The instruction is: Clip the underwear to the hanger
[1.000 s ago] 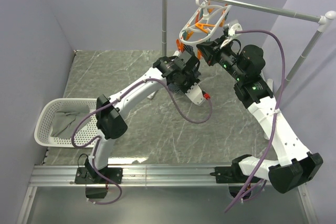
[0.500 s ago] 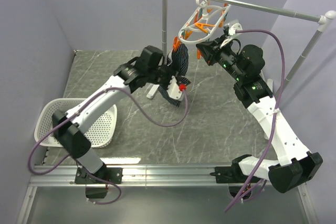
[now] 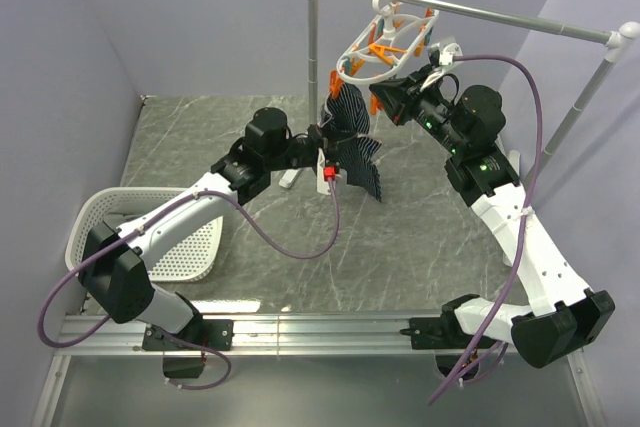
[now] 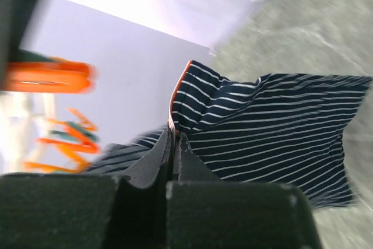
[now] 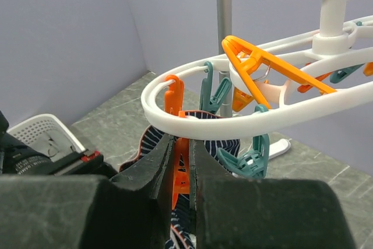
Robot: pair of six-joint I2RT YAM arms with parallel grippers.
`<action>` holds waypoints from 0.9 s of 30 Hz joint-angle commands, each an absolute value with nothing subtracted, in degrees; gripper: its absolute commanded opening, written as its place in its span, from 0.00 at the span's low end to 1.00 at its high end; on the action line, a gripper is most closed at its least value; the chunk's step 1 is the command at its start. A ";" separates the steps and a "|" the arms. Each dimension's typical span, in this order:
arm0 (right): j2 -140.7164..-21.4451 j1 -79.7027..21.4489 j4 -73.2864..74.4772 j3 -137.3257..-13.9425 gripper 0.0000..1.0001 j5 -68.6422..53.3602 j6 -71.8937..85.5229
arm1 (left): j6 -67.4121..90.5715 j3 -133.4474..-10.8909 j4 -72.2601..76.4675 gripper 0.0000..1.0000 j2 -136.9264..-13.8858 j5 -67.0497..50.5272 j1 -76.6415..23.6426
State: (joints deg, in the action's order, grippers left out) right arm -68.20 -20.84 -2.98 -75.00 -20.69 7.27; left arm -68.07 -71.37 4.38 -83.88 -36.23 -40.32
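The soft, dark navy underwear (image 3: pixel 357 144) with thin light stripes and orange-red trim is up in the air. It hangs just under the near end of the white plastic oval hanger (image 3: pixel 385 47) with two rings, well above the grey marble bench (image 3: pixel 420 237).

The left fingers (image 4: pixel 169 147) are pressed together on the underwear. They pinch it right at the edge with the orange-red trim. Most of the striped cloth spreads out past the fingertips and droops down to one side.

The right fingers (image 5: pixel 172 155) are up at the hanger from the other side. They are close together, with an orange peg (image 5: pixel 181 173) squeezed between them. This peg dangles from the outer ring of the hanger. The underwear sits just behind and below this peg, so near that the cloth looks like it touches it. I cannot tell if the peg has bitten onto the cloth.

The hanger hangs by its hook from a grey metal rail (image 3: pixel 470 9). More orange pegs and a few teal pegs (image 5: pixel 211 88) dangle from its rings.

A white plastic basket (image 3: pixel 95 222) sits on the bench, far off by the left arm.
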 commanded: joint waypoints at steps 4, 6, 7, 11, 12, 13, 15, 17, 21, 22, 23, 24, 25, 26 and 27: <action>-66.88 -20.39 -5.80 -75.50 0.00 -23.38 9.31 | -59.78 -71.37 23.72 0.00 -83.14 -37.36 -40.17; -67.15 -20.22 -6.24 -75.41 0.00 -23.82 9.93 | -59.50 -71.81 24.87 0.00 -83.76 -37.27 -40.17; -67.15 -20.13 -6.33 -75.41 0.00 -23.91 10.02 | -59.24 -71.72 25.48 0.00 -83.76 -37.18 -40.17; -67.15 -20.04 -6.68 -75.50 0.00 -24.08 10.72 | -59.59 -71.63 26.19 0.00 -84.29 -37.27 -40.08; -67.24 -19.95 -6.77 -75.41 0.00 -24.34 10.81 | -59.24 -71.46 27.32 0.00 -84.29 -37.44 -40.08; -67.24 -19.86 -6.94 -75.32 0.00 -24.52 10.98 | -59.33 -71.54 27.07 0.00 -84.29 -37.62 -39.90; -67.23 -19.69 -7.21 -75.32 0.00 -24.87 11.42 | -58.54 -71.37 27.94 0.00 -84.46 -37.62 -39.82; -67.15 -19.34 -7.38 -75.23 0.00 -25.14 12.04 | -58.97 -71.89 26.64 0.00 -84.55 -37.88 -39.73; -67.41 -17.76 -9.22 -74.80 0.00 -26.54 15.72 | -56.71 -71.63 26.71 0.00 -84.46 -39.19 -39.02; -67.41 -16.71 -10.10 -74.45 0.00 -27.85 17.04 | -55.73 -72.15 26.63 0.00 -84.64 -39.46 -38.76; -67.41 -16.18 -11.76 -74.18 0.00 -28.56 19.40 | -55.11 -72.59 26.28 0.00 -84.73 -39.72 -38.41; -67.59 -15.74 -12.65 -73.74 0.00 -29.17 20.55 | -53.19 -72.68 26.71 0.00 -84.73 -39.73 -38.23; -67.59 -15.30 -13.44 -73.13 0.00 -29.61 21.52 | -52.48 -72.69 27.50 0.00 -84.73 -40.42 -37.97; -68.02 -14.68 -14.23 -73.04 0.00 -30.66 22.84 | -52.30 -72.60 27.60 0.00 -84.73 -40.69 -37.71; -68.03 -14.42 -14.50 -72.95 0.00 -31.02 23.46 | -51.25 -72.60 28.03 0.00 -84.73 -40.69 -37.62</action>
